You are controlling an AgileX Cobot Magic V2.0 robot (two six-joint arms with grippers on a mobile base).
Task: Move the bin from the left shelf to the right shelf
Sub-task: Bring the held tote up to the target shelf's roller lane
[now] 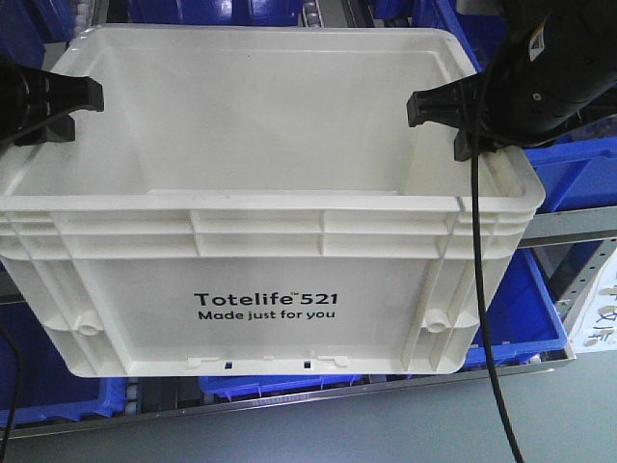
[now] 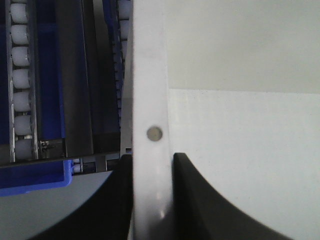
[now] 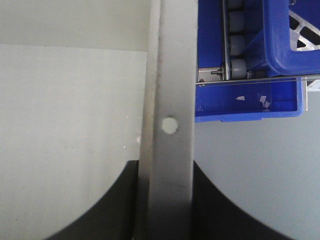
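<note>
The big white bin (image 1: 260, 289) fills the middle of the front view, with its open top tipped a little toward the camera. It has black words on its near wall.

The left end effector (image 1: 77, 111) bites the bin's left rim. The right end effector (image 1: 439, 125) bites the right rim. In the left wrist view, one black finger (image 2: 107, 205) is outside the rim (image 2: 150, 90) and the other is inside, both pressed against it. The right wrist view shows the same thing: a finger (image 3: 107, 205) on each side of the rim (image 3: 172, 75), with no gap. So both end effectors are clenched on the bin.

The bin is empty inside. Behind and below it are blue bins (image 1: 525, 309), a grey shelf rail (image 1: 569, 227) and white rollers (image 2: 20, 75). A black cable (image 1: 482, 318) hangs down in front of the bin's right side. Grey floor shows at the near edge.

I cannot see anything under the bin, so I think the two arms are holding it up just in front of the shelf.

How far along is the job? The grabbing part looks done, and the bin seems to be off its shelf. The carrying is not finished: the bin is not sitting on any shelf. I cannot tell how close it is to the right shelf. Setting it down there and letting go are left to do.
</note>
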